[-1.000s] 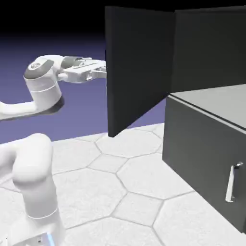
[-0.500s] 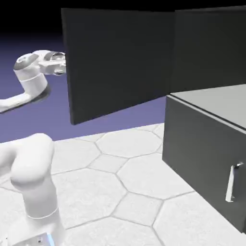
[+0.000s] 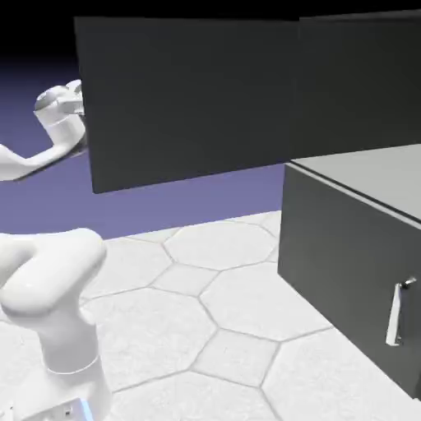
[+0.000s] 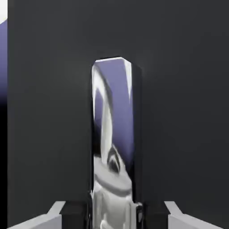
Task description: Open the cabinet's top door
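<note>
Tool clenched on the top door's silver handle, I see its fingertips on either side of the bar. From the exterior view, the top door stands wide open, reaching left from the cabinet on the right and hiding the grip. Behind its far-left edge I make out my white arm. The lower door's handle sits at near right.

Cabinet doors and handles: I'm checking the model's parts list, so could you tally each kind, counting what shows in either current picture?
Doors: 2 (top door, lower door)
Handles: 2 (top door's handle, lower door's handle)
Total: 4
</note>
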Motion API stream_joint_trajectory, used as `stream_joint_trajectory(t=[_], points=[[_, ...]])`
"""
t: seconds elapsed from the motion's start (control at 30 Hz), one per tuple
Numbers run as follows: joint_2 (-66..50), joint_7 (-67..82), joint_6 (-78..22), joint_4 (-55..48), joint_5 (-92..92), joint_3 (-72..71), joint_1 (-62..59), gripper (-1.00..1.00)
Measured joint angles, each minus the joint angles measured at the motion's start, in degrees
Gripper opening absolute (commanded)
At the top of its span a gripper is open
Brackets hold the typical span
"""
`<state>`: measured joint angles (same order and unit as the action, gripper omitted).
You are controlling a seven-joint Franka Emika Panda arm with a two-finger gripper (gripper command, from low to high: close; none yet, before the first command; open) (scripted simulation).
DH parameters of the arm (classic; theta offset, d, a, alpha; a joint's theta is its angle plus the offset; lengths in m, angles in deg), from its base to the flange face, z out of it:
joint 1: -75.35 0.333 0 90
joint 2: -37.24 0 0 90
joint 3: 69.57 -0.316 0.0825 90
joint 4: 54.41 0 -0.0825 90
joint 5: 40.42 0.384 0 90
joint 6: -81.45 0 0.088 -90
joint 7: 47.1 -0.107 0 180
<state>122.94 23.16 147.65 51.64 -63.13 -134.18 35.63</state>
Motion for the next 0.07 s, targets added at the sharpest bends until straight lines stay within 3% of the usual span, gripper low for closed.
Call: stream_joint_trajectory(t=[0.07], points=[[-0.2, 0.8, -2.9, -4.1, 0.1, -0.6, -2.9, -1.00]])
